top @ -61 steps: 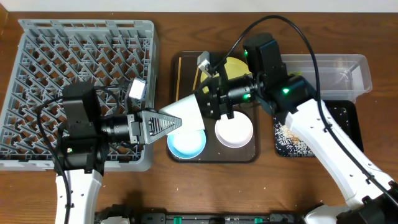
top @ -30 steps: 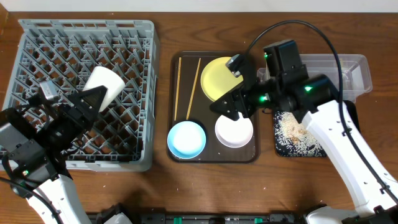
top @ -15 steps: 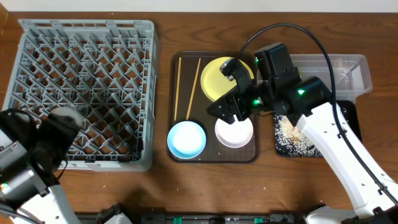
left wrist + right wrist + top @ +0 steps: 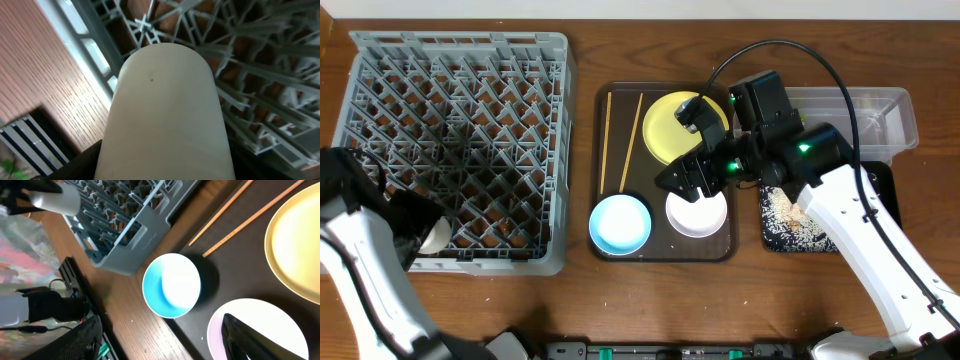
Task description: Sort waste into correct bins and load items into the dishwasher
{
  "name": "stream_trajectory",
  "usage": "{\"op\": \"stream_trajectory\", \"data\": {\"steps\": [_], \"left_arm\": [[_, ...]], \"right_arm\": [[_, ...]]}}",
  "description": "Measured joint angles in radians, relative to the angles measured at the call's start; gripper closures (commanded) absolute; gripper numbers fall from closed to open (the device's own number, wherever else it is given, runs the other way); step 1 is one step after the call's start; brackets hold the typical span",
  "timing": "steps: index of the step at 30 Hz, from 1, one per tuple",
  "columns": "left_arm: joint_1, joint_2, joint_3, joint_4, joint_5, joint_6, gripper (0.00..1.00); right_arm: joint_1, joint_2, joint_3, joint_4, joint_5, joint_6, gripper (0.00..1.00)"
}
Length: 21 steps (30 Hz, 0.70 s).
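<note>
White cup (image 4: pixel 165 110) first: it sits clamped in my left gripper (image 4: pixel 415 228), which is closed around it, turned upside down and hanging right at the middle of the front edge of the grey dish rack (image 4: pixel 450 100), low among the tines but, as far as I can judge, not yet let go. Two seconds back this same cup was up over the tray, passed between both my grippers; a second ago it was over the middle of the rack; now it's swung all the way to that near edge. So one item is nearly loaded, and plenty remains. On the dark tray (image 4: pixel 603 170) at the table's centre the blue bowl (image 4: pixel 620 224), the white bowl (image 4: pixel 697 212), the yellow plate (image 4: pixel 670 128) and the pair of chopsticks (image 4: pixel 622 135) all wait untouched. My right gripper (image 4: pixel 695 180) has pulled off the handover and now hovers over the white bowl, fingers spread wide with nothing between them. Toward the right edge, the clear bin (image 4: pixel 870 110) and the black tray of crumbs (image 4: pixel 800 215) haven't been dealt with.
</note>
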Motion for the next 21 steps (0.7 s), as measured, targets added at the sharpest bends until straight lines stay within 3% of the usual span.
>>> {"op": "stream_trajectory", "data": {"steps": [2, 7, 16, 21], "left_arm": [[0.0, 0.035, -0.001, 0.0, 0.002, 0.002, 0.21], [0.0, 0.051, -0.001, 0.027, 0.005, 0.009, 0.08], [-0.028, 0.003, 0.089, -0.041, 0.15, 0.077, 0.1], [-0.221, -0.136, 0.106, -0.04, 0.266, 0.216, 0.11]], "right_arm": [[0.0, 0.0, 0.0, 0.0, 0.0, 0.0, 0.26], [0.0, 0.0, 0.0, 0.0, 0.0, 0.0, 0.26], [0.0, 0.0, 0.0, 0.002, 0.036, 0.0, 0.25], [0.0, 0.0, 0.0, 0.026, 0.157, 0.044, 0.25]]}}
